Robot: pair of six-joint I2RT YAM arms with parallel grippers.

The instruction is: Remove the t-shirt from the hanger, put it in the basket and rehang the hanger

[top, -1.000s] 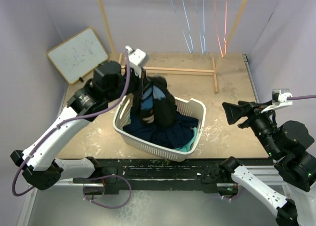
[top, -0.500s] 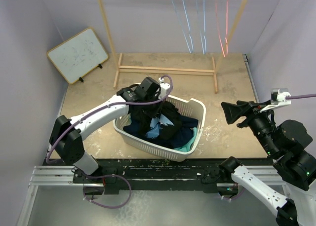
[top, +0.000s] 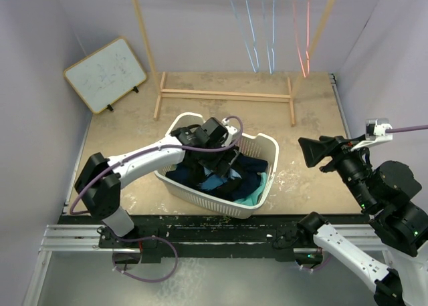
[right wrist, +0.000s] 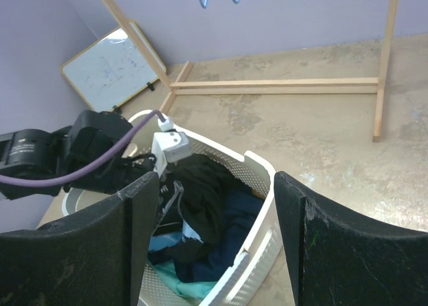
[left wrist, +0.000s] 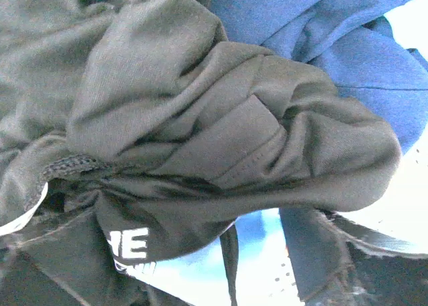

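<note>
Black t-shirt (left wrist: 200, 139) lies bunched in the basket (top: 214, 200), on the blue clothes (left wrist: 374, 65). Left gripper (top: 224, 162) is down in the basket, buried in cloth, but it's spread. Right gripper (right wrist: 215, 186) is spread and empty, right of the basket. Lift straight up out of the basket and check nothing trails.

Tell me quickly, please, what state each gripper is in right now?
Left gripper: open; its fingers are down in the clothes.
Right gripper: open, holding nothing.
</note>
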